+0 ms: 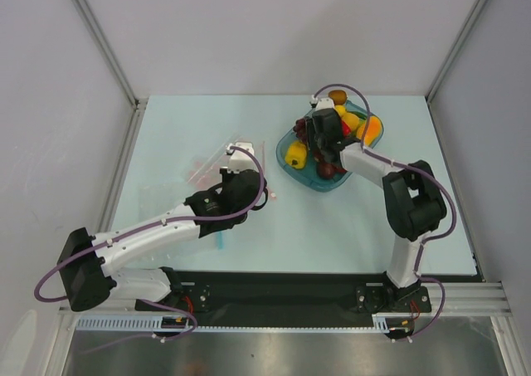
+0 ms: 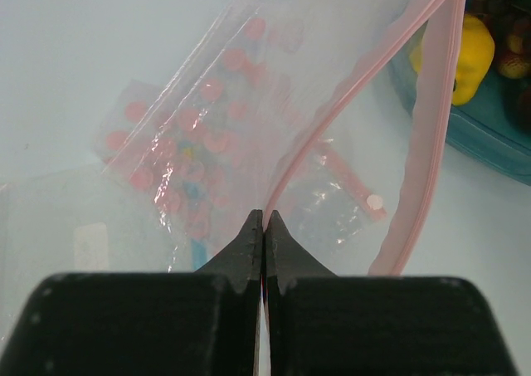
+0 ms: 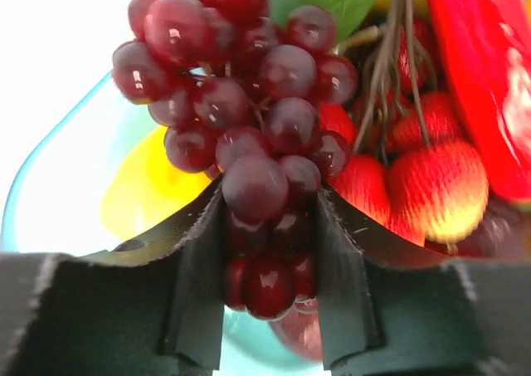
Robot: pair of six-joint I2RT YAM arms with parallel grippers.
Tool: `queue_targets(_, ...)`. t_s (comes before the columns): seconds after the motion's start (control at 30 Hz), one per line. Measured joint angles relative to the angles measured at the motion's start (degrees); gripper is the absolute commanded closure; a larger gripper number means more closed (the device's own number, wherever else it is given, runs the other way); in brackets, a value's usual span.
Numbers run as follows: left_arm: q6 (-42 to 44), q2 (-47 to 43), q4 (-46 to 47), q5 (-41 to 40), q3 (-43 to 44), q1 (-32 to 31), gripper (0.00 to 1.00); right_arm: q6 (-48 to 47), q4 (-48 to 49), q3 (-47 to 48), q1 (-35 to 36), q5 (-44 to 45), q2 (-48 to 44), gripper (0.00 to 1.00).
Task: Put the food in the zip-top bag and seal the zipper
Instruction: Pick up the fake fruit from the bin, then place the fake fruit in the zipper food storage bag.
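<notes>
Teal dish (image 1: 309, 182) sits back right on the table (image 1: 166, 135) with the food in it: grape bunch (image 3: 249, 127), yellow pepper (image 1: 296, 153), red round fruits (image 3: 431, 177). The right gripper (image 3: 270, 260) is clamped on the grapes, and its arm hides much of the dish from above. Zip-top bag (image 2: 241, 94) lies left of the dish, its clear body hard to trace; the left gripper (image 2: 264, 218) is pinched tight on its pink zipper (image 2: 332, 119)

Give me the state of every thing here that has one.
bag, mouth unzipped, rim pinched
left fingers, shut on the bag's rim
right fingers, closed around the grapes
grapes, gripped, over the dish
dish, holding fruit
</notes>
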Motion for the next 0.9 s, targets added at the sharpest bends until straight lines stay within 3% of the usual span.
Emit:
queue_targets(0.47, 0.63, 4.26, -0.04, 2.34, 0.57, -0.68, 1.00, 8.48, 8.09, -21.07, -0.07, -10.86, -28.59, 0.67)
queue_targets(0.9, 2.14, 12.04, -1.75, 5.97, 7.45, -0.70, 1.00, 18.47, 11.10, -35.78, -0.07, -25.81, -42.97, 0.69)
